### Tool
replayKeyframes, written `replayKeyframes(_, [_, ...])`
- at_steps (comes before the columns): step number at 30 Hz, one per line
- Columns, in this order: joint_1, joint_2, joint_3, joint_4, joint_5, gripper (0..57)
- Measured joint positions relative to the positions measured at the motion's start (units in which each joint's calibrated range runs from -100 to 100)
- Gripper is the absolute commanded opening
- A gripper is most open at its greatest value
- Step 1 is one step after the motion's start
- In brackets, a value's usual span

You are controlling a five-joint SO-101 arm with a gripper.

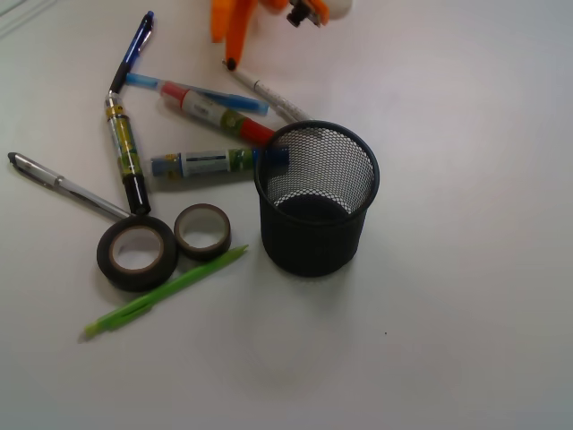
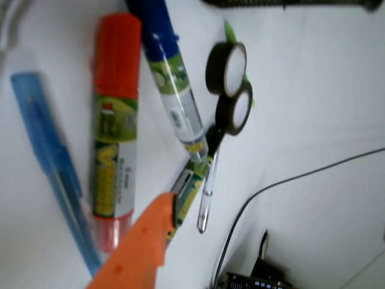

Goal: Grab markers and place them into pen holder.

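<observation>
White table, markers below end effector

Three markers lying flat, pen holder upright beside

Three stubby capped markers lie left of and behind the black wire-mesh pen holder; two dark tape rolls sit just left of it.

Clutter at the frame's left

Two dark tape rolls touch at lower left; a lime-green pen lies below, a silver pen above-left.
</observation>
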Motion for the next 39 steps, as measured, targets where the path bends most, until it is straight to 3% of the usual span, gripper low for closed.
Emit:
replayKeyframes(8, [5.99, 7.93, -22.91, 11.75, -2.34, 37.7])
replayKeyframes(24, [10.51, 81.27, -71.34, 23.15, -9.08, 37.6])
replayKeyframes(29, [14.13, 96.95, -85.0, 32.22, -13.09, 37.6])
replayKeyframes(39, [12.21, 121.08, -110.33, 44.15, -19.78, 37.6])
